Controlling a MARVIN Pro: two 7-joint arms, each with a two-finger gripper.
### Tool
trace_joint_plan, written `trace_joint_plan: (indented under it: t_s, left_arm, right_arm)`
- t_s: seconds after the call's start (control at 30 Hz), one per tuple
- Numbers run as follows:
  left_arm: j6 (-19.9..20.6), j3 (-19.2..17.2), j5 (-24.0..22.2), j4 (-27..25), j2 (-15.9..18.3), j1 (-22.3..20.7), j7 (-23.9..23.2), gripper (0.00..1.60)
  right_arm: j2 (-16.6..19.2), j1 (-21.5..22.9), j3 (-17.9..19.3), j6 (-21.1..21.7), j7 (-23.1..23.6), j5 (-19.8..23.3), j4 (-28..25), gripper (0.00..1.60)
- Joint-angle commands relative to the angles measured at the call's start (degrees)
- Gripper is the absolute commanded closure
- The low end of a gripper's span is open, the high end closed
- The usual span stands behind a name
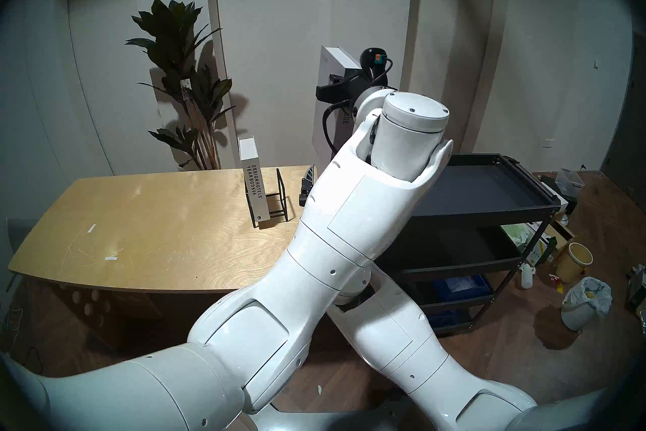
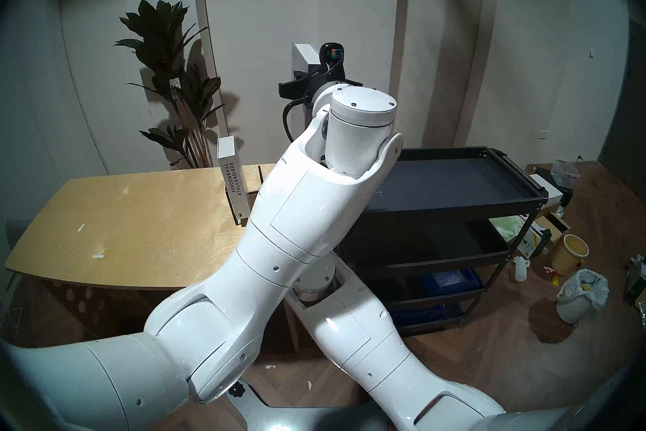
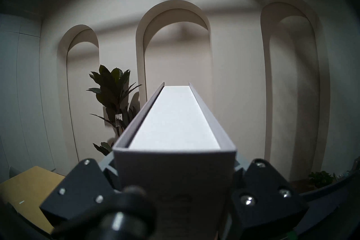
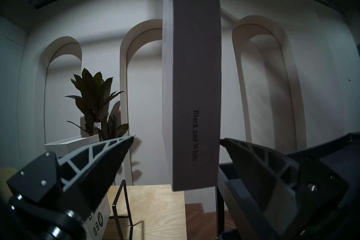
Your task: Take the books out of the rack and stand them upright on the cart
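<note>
My left gripper (image 1: pixel 330 89) is shut on the taller white-grey book (image 1: pixel 323 126), gripping it at the spine and holding it upright in the air between the table's right end and the cart (image 1: pixel 524 175). From the left wrist, the book's page edge (image 3: pixel 173 120) runs away from the gripper (image 3: pixel 173 164). The shorter book (image 1: pixel 253 182), lettered "DESIGN HOTELS YEARBOOK 09", stands in the black wire rack (image 1: pixel 279 196) on the table. My right gripper (image 4: pixel 177 138) is open and low by the table's right edge. The tall book's spine (image 4: pixel 194 78) hangs just beyond its fingertips.
A light wooden table (image 1: pixel 140 227) fills the left, with a potted plant (image 1: pixel 181 70) behind it. The cart's top tray holds nothing I can see; a blue crate (image 1: pixel 461 283) sits on its bottom shelf. Buckets, a bagged bin (image 1: pixel 583 301) and boxes litter the floor at right.
</note>
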Motion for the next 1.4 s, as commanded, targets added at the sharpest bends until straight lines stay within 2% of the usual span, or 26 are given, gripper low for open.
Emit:
trace_joint_plan:
  t_s: [0.0,0.37,0.67,0.9,1.1,1.37]
  left_arm:
    - [-0.56,1.80,-0.48,-1.32,0.56,-1.21,1.09,1.60]
    - [0.67,3.86,-4.18,-2.49,0.86,-0.51,2.84,1.60]
    - [2.05,4.60,-8.59,-1.70,1.79,-2.03,3.81,1.60]
    - [2.37,5.91,-11.11,1.30,2.88,-4.40,5.01,1.60]
    - [2.37,7.24,-13.38,1.70,3.10,-4.82,5.54,1.60]
    - [1.56,8.58,-15.08,1.53,3.67,-5.99,6.20,1.60]
  right_arm:
    - [-1.35,2.45,0.22,0.32,-0.42,0.54,1.28,0.00]
    - [-1.83,6.06,-0.01,-0.56,0.30,2.57,5.63,0.00]
    - [-1.91,7.93,-0.06,-1.25,2.01,5.79,6.94,0.00]
    - [-2.54,9.44,0.62,-0.85,3.55,10.29,8.72,0.00]
    - [-2.80,11.04,1.75,-0.75,5.12,14.22,10.13,0.00]
    - [-2.42,12.06,2.07,-0.39,5.82,16.60,9.75,0.00]
